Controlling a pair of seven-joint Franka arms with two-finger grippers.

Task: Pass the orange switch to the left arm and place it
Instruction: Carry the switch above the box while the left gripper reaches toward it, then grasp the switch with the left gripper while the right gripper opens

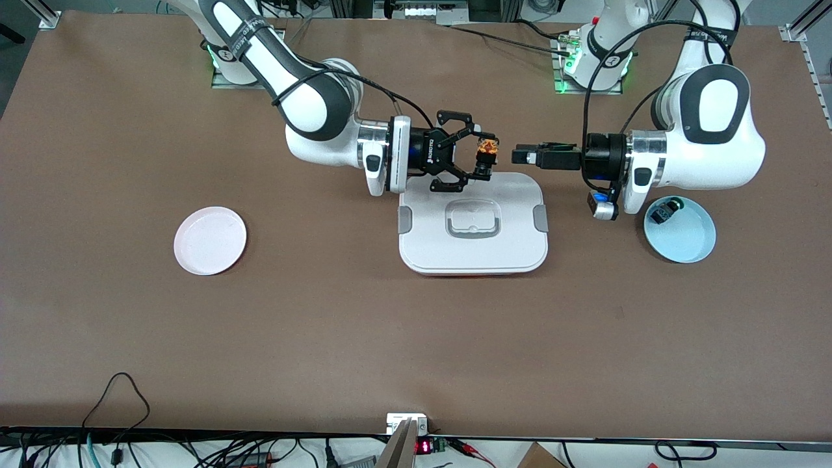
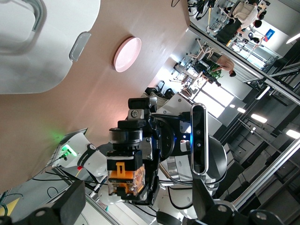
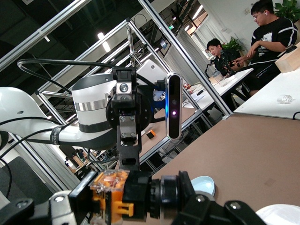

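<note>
Centre of the front view, just above the box (image 1: 473, 224): right gripper (image 1: 478, 157) clamps the orange switch (image 1: 486, 149) in the air over the box's upper edge. Left gripper (image 1: 519, 156) faces it from the frame's right, level with the switch; its fingers are fully open.

Even overhead light, soft shadows — wrist views perhaps blurred near the lens.

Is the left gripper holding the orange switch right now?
No, the orange switch sits between the right gripper's fingers over the box, while the left gripper is apart from it.
</note>
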